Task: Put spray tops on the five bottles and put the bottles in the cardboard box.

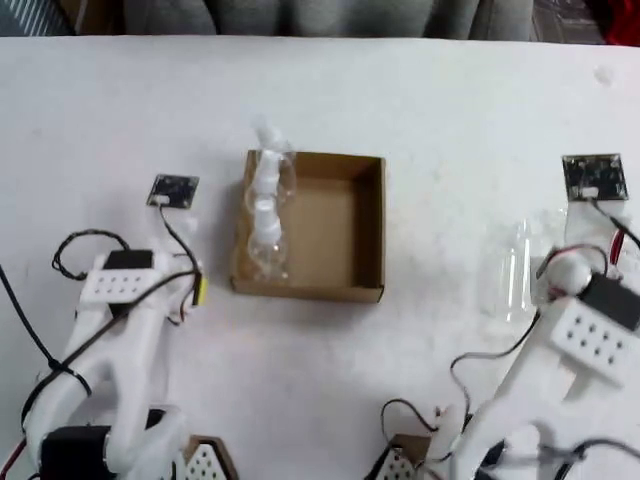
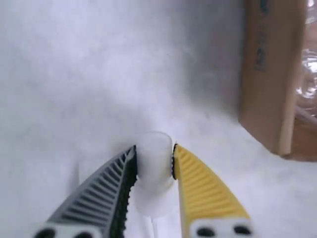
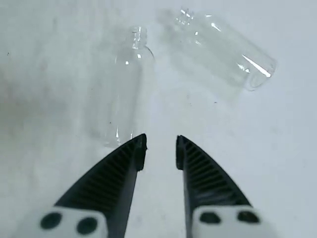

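1. The worktop (image 1: 430,110) is a plain, matte white surface. The cardboard box (image 1: 340,225) is brown, square and open-topped, with low walls and raw corrugated edges.
2. Clear capped bottles (image 1: 266,205) lie inside the box along its left wall. They are glossy, with white tops.
3. Two more bottles lie on their sides on the worktop, well to the right of the box. They are see-through, cylindrical and narrow-necked, with open mouths. The first bare bottle (image 3: 126,89) and the second bare bottle (image 3: 223,47) lie near each other but apart.
4. The spray top (image 2: 153,158) is smooth white plastic, a short round cylinder with a wider collar under it. It sits just off the box's left wall.
5. The left arm (image 1: 115,330) is white plastic with black cables. It stretches from the near edge toward the box's front left corner, its wrist angled down.
6. The right arm (image 1: 575,335) is built the same way. It leans over the bare bottles, away from the box.
7. The left end effector (image 2: 154,161) has one ribbed grey-black finger and one yellow finger. Both are clamped on the spray top. I cannot tell whether the top touches the worktop.
8. The right end effector (image 3: 159,148) has two ribbed black fingers a narrow gap apart, holding nothing. Its tips are just beside the base of the first bare bottle.
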